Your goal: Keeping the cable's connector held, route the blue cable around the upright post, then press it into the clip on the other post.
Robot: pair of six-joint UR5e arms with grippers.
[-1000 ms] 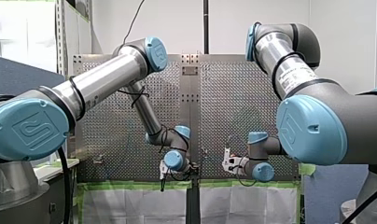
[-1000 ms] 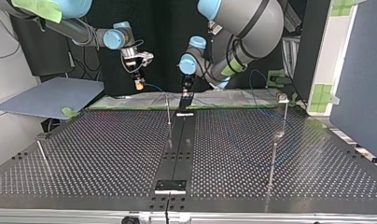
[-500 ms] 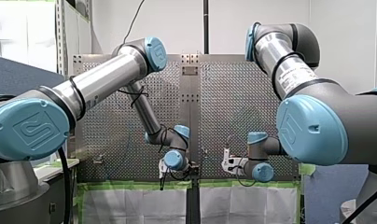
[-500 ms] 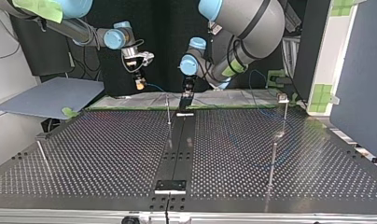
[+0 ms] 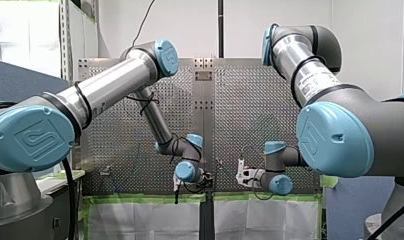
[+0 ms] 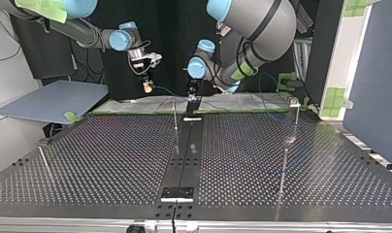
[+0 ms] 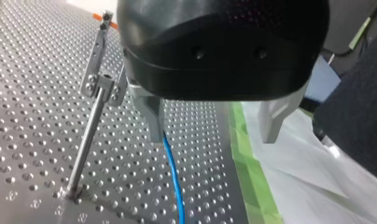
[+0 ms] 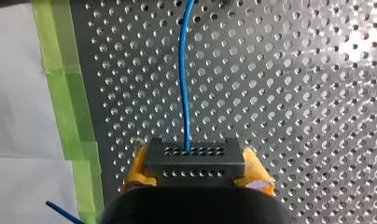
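In the right wrist view my right gripper (image 8: 196, 176) has its yellow pads shut on the black connector (image 8: 196, 159). From the connector the blue cable (image 8: 183, 70) runs straight ahead over the perforated table. In the left wrist view my left gripper (image 7: 213, 139) stands open just above the table, and the blue cable (image 7: 173, 177) passes under one metal finger (image 7: 153, 116), ungripped. A thin post with a clip (image 7: 101, 86) stands beside that finger. In the top view my right gripper (image 6: 146, 85) and left gripper (image 6: 193, 94) hang near the middle post (image 6: 175, 114).
Green tape (image 7: 248, 158) and a white sheet (image 7: 308, 177) line the table's edge beside my left gripper. In the top view, more thin posts stand at the right (image 6: 295, 116), lower right (image 6: 283, 170) and left (image 6: 42, 162). A black strip (image 6: 187, 150) runs down the table's middle.
My right gripper has shifted a little toward the top view's right with the connector. My left gripper has risen slightly by the middle post.
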